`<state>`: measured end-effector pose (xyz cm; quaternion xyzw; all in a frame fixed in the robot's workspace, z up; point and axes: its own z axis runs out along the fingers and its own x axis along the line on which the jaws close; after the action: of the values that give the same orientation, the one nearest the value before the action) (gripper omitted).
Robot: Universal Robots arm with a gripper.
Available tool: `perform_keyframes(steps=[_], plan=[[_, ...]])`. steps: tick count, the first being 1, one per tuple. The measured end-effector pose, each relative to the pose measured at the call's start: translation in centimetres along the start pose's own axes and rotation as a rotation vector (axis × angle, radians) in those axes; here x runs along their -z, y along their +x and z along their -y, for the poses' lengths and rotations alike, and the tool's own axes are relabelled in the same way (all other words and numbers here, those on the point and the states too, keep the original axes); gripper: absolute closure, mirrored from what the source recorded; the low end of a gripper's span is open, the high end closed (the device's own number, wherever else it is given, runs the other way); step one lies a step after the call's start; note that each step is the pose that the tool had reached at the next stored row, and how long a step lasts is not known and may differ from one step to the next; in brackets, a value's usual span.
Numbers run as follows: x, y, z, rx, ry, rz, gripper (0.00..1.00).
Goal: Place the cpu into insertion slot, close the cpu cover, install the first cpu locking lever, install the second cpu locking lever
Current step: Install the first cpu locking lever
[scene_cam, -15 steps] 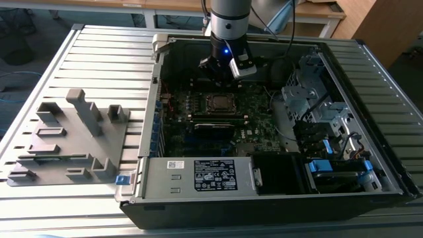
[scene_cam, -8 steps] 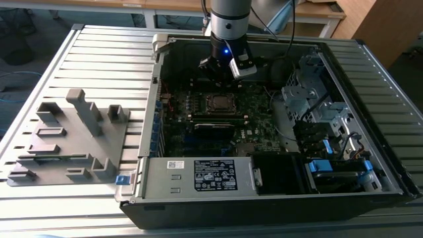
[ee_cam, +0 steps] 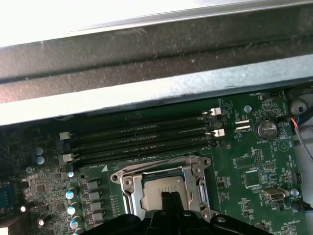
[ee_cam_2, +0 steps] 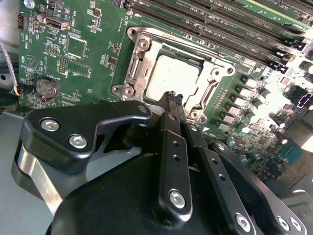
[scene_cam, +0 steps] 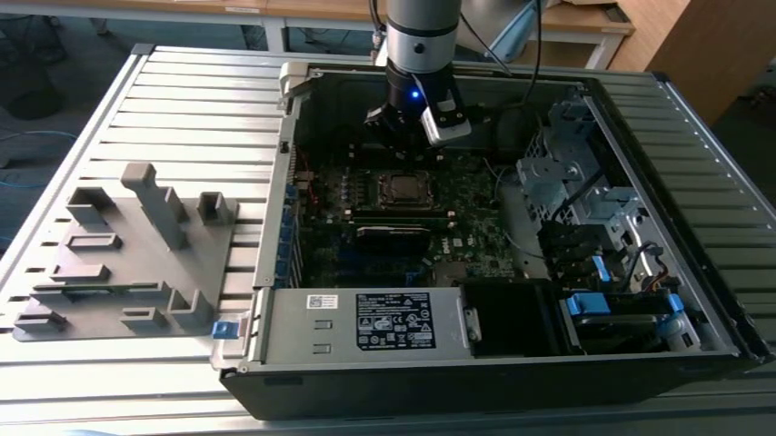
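Now we see the cpu (ee_cam_2: 172,78) seated in the insertion slot (ee_cam_2: 139,68), cover closed; our fingers (ee_cam_2: 171,100) sit pinched together, empty, just above its edge. We'd judge lever work wants a slow, square push; no slipping onto the motherboard (ee_cam_2: 78,44).

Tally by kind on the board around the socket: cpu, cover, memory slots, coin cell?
cpu: 1
cpu cover: 1
memory slots: 8
coin cell: 1
Total: 11
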<state>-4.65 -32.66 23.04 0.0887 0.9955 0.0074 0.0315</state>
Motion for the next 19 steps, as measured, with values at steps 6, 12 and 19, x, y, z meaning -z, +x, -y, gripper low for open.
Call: perform_keyframes(steps=[6,12,19], plan=[[0.01,-0.02,0.12,0.0,0.0031,0.0005,0.89],[0.0,-0.03,0.18,0.0,0.0031,0.0005,0.89],[0.0,-0.04,0.2,0.001,0.0108,0.0019,0.89]])
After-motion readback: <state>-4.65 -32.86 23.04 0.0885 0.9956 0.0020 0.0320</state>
